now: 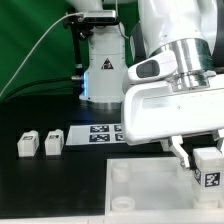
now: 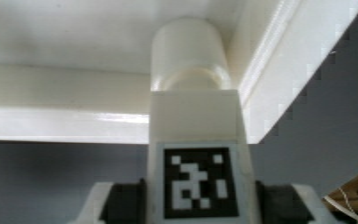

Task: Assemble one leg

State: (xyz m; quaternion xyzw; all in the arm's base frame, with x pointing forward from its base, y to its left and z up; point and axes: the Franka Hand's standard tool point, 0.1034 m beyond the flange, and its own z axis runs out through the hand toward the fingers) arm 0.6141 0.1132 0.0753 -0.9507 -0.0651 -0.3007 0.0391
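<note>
My gripper [image 1: 204, 157] is shut on a leg [image 1: 209, 176], a small white block with a black-and-white tag, and holds it over the near right part of the large white tabletop [image 1: 150, 200]. In the wrist view the leg [image 2: 197, 120] runs lengthwise between my fingers [image 2: 123, 205], tag facing the camera. Its rounded end points down at the tabletop. My gripper [image 2: 197, 208] grips the leg at its tagged end. Two more legs [image 1: 27, 144] [image 1: 52, 143] lie on the black table at the exterior view's left.
The marker board [image 1: 95, 134] lies flat behind the tabletop. My arm's white base rises at the back. Round corner sockets [image 1: 122, 177] show on the tabletop's left side. A green backdrop is behind.
</note>
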